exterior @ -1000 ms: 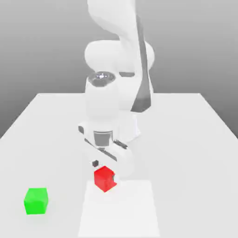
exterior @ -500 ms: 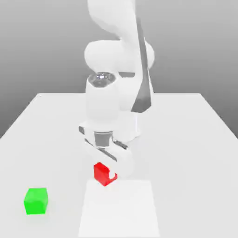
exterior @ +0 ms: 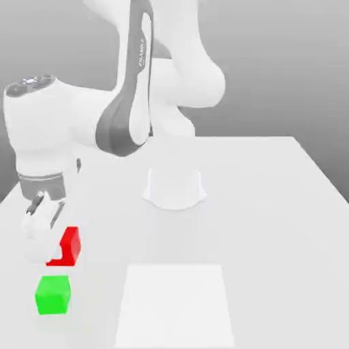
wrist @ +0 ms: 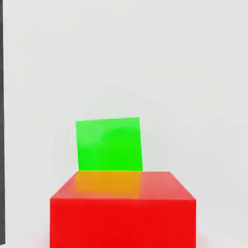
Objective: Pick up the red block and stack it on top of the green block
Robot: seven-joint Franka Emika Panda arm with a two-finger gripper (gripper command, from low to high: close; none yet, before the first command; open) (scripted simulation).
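One pale table [exterior: 259,225], its far edge running behind the arm's base. We see the white arm [exterior: 44,119] reach out toward the table edge on the exterior view's left. A flat white panel [exterior: 174,307] lies on the table, well apart from both side edges. The gripper [exterior: 59,251] is closed on the red block [exterior: 71,247], pinching it; we note the block up off the table. The green block [exterior: 53,295] sits on the table, toward that same left edge; from the hand, we find the red block partly covering it.
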